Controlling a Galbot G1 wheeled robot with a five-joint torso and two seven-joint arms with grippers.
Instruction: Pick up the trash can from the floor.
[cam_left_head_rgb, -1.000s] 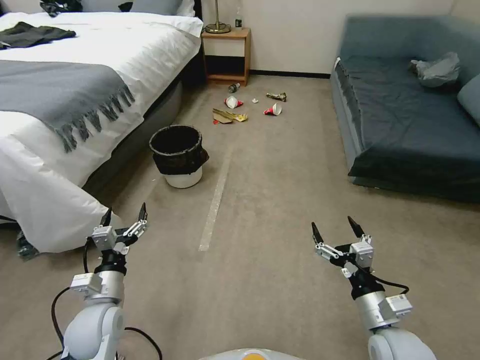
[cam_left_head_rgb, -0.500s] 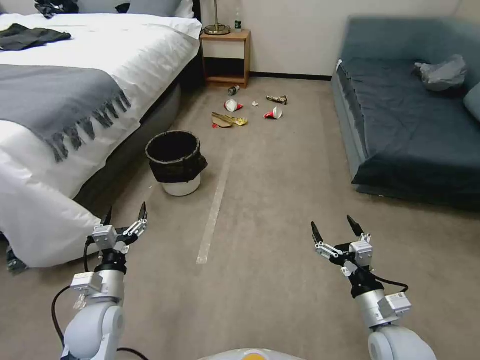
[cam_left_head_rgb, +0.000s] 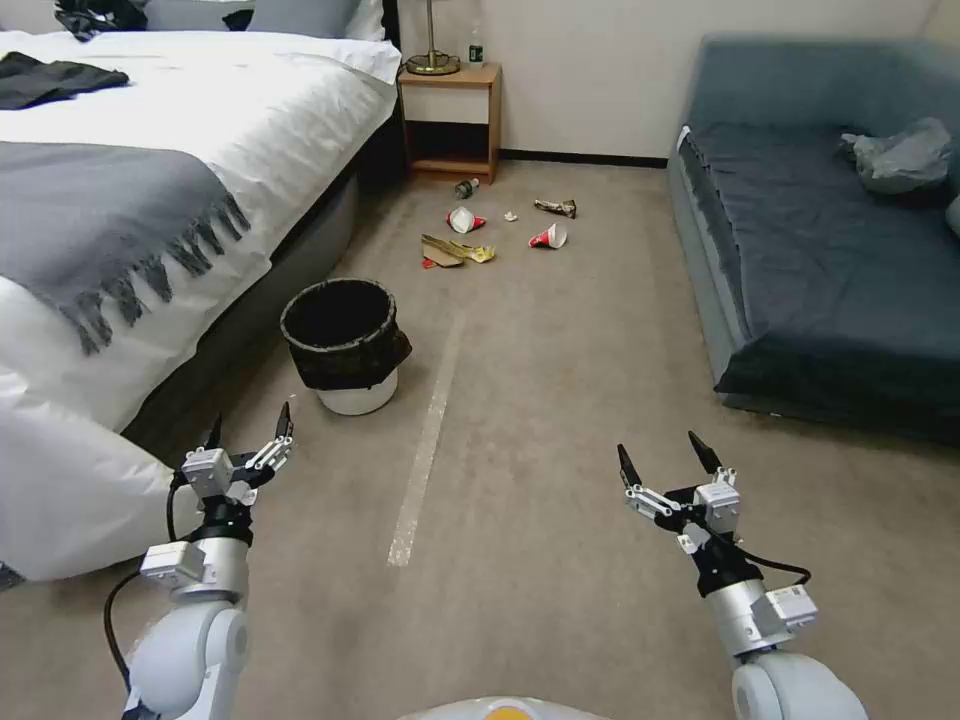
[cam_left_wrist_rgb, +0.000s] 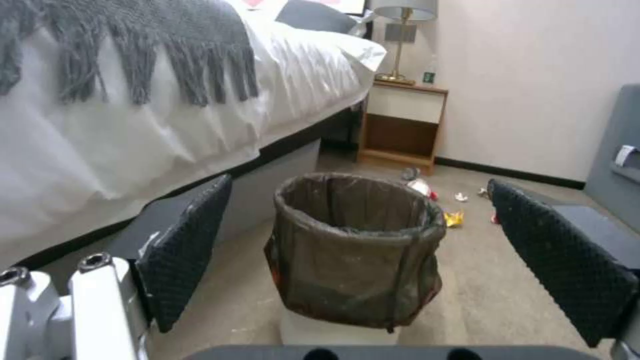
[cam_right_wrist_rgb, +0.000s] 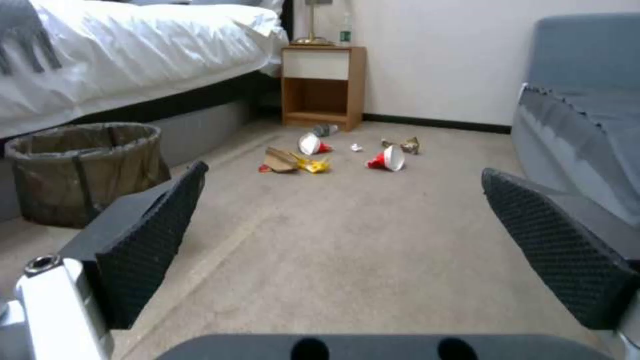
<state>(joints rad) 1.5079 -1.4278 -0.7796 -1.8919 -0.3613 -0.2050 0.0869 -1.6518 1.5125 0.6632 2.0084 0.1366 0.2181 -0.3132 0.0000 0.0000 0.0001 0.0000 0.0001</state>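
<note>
Round white trash can (cam_left_head_rgb: 345, 345), crinkled dark bag over rim, upright on short-pile carpet floor (cam_left_head_rgb: 560, 400); left gripper (cam_left_head_rgb: 250, 433) and right gripper (cam_left_head_rgb: 660, 460) both spread, textured pads.

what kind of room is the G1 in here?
Likely a hotel-style bedroom: a made bed with white linen and a grey throw, a wooden nightstand with a lamp, and a blue sofa. Carpeted floor with a lined trash can.

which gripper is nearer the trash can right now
Left. The left gripper hangs open just short of the trash can, roughly in line with it. The right gripper, also open, is off to the can's right, over bare floor.
</note>
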